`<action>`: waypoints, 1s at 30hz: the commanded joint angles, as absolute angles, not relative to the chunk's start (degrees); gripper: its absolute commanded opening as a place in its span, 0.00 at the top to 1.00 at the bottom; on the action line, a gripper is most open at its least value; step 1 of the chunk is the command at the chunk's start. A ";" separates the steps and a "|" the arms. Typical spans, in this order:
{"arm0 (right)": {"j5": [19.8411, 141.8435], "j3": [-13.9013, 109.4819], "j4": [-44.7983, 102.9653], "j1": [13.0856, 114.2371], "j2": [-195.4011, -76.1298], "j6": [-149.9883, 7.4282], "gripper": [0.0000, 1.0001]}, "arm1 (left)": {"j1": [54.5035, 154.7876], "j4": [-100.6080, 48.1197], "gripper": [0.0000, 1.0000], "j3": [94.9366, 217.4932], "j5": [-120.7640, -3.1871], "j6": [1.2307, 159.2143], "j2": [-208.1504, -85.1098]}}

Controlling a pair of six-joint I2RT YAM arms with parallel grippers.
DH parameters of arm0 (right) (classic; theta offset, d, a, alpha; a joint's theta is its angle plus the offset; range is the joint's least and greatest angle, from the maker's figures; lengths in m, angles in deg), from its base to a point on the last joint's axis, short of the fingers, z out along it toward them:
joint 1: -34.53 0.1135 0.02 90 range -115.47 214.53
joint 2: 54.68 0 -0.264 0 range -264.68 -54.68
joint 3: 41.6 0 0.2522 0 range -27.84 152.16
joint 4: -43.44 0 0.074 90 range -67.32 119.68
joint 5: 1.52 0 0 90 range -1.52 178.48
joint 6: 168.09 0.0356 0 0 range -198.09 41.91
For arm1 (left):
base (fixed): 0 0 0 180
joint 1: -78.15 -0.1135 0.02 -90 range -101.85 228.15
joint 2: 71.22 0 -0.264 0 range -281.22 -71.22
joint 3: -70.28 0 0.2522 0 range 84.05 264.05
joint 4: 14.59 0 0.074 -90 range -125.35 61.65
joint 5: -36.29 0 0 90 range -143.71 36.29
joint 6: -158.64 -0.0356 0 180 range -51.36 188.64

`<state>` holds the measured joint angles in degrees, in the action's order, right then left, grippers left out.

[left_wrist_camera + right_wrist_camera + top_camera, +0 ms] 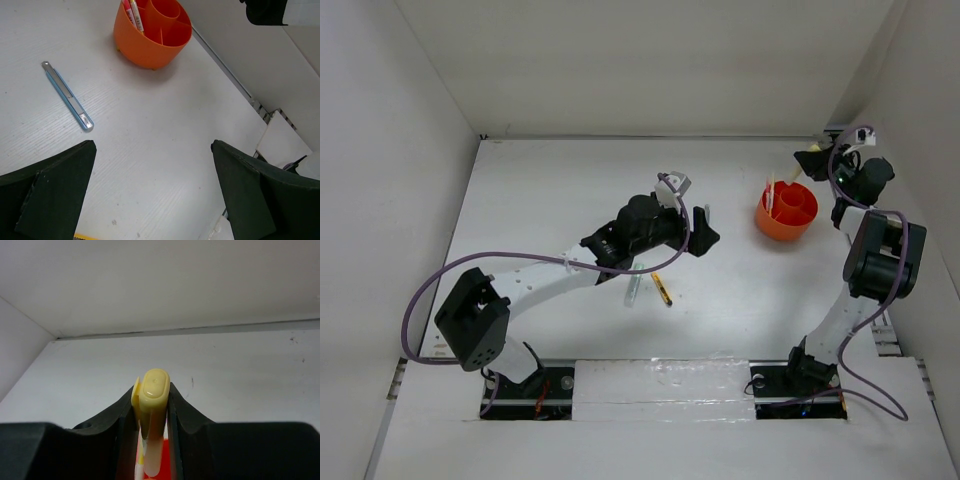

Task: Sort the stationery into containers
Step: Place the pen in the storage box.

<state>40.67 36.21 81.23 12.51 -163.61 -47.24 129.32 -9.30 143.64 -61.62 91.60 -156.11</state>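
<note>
White tabletop: right gripper clamps one yellow marker, cap end up, long axis descending toward one orange pot holding two pens; left gripper spread wide; one grey-blue utility knife lies diagonally.

Worktop: white and matte, spread out beneath me.
Walls: plain white panels along my worktop's far, left and right edges.
Glossy strip: wrinkled, along the near edge.
</note>
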 commanded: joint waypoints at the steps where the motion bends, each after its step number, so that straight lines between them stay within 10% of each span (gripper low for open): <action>1: 39.09 38.43 84.52 12.12 -165.42 -47.95 1.00 | 129.47 -6.90 0.00 143.28 -61.54 90.97 -153.84; 21: 40.23 33.77 82.06 13.26 -165.60 -52.69 0.87 | 129.47 -8.92 0.00 144.77 -57.51 92.10 -155.06; 30: 40.76 32.54 81.01 13.88 -162.97 -53.75 0.45 | 129.47 -11.56 0.00 146.01 -53.01 93.16 -156.48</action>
